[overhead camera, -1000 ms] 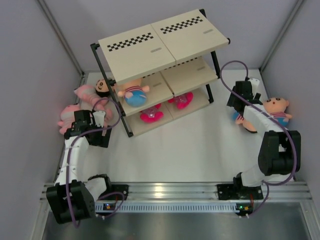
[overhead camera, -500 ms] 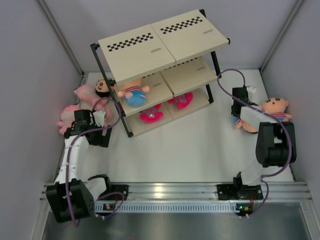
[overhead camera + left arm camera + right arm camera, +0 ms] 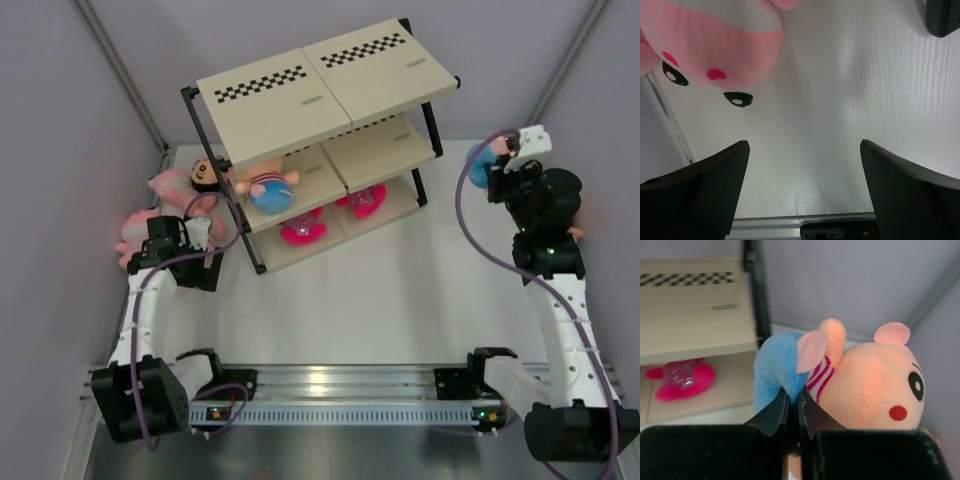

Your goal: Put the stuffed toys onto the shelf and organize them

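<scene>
Right of shelf (image 3: pixel 330 85) | right pincer (image 3: pixel 793 407) grips boy doll (image 3: pixel 865 385) | post (image 3: pixel 756 295) ahead

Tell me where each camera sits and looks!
Top external: above, behind the arms, looking down at the shelf; both arms show.
Left wrist: on the left arm, facing table, pink toy; open left gripper shows.
Right wrist: on the right arm, facing the shelf; right gripper pinches boy doll.
Shared: top and right wrist show that doll.
</scene>
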Robot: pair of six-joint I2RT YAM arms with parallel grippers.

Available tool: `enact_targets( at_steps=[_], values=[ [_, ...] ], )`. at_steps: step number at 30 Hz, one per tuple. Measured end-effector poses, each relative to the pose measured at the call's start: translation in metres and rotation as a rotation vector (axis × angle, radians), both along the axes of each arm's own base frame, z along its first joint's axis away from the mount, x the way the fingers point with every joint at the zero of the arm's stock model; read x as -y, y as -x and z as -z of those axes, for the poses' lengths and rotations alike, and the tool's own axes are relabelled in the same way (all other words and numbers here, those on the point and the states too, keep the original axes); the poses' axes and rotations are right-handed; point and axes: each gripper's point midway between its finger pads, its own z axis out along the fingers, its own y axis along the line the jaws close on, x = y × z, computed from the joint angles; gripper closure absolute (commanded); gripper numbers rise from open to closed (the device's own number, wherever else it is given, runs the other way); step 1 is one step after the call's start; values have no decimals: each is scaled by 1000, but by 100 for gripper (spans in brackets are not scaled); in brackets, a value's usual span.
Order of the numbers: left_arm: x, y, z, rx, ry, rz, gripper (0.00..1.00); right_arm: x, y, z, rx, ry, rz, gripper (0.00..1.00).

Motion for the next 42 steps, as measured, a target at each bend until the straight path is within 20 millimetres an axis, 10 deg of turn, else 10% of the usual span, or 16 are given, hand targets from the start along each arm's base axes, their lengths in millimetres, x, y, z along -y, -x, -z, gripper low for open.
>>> enact_targets(
  at_steps=[8,13,19,24,42],
  values=[
    [0,-1,-1,4,0,0,1,-168,63,25,38,391,-955,100],
    [0,-1,-1,4,-2,0,1,-225,78,9,136,543,-1273,100],
    [0,-1,-2,5,-2,-1,2,-264,53,-11,225,699,-1415,99],
    [-1,-1,-2,4,-6,-2,1,-289,27,18,180,751,-1507,91],
    [-1,-1,-2,6,-6,-2,1,-297,-20,48,222,811,-1347,36]
  ],
)
